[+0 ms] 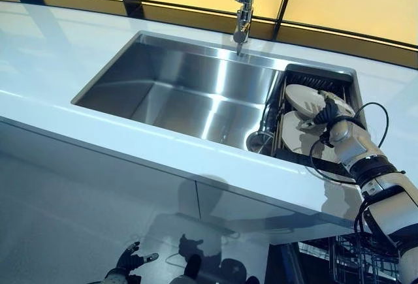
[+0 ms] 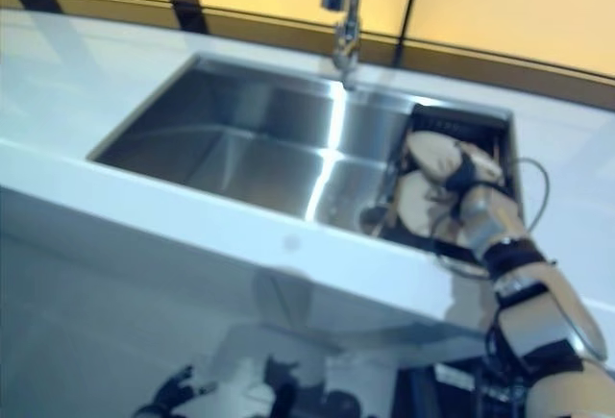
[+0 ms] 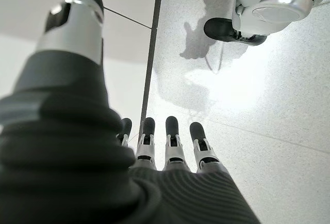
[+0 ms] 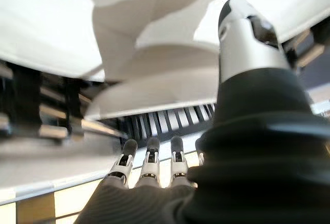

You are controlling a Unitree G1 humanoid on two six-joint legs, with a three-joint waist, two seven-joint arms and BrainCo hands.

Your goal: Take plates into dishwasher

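1. Fingers of the right hand (image 1: 330,113) reach over the upper edge of a cream plate (image 1: 304,98) standing in the dark dish rack (image 1: 339,75) at the right end of the steel sink (image 1: 176,91). In the left eye view the right arm comes up from the lower right, across the white counter (image 1: 59,68), its wrist bent down toward the rack. A second plate (image 1: 299,134) sits just below the first, partly hidden by the hand. The fingers are open and do not clamp the plate. The faucet (image 1: 244,6) stands behind the sink. The left hand (image 1: 128,258) hangs low by the floor, cut off by the lower edge, its fingers spread loosely. A wire dishwasher basket (image 1: 353,258) shows under the counter at lower right, mostly hidden by the arm.

2. The right eye view shows the same layout, with the right hand on the plates in the rack; finger detail is hard to make out.

3. The left wrist view shows the left hand's fingers (image 3: 175,136) straight and side by side, thumb (image 3: 77,20) apart, holding nothing, above a pale speckled floor (image 3: 268,131).

4. The right wrist view shows the right hand's fingers (image 4: 149,159) straight and close together, thumb (image 4: 247,38) raised apart. The plates' pale rims (image 4: 154,90) fill the space just beyond, over the rack's dark bars; contact is unclear.
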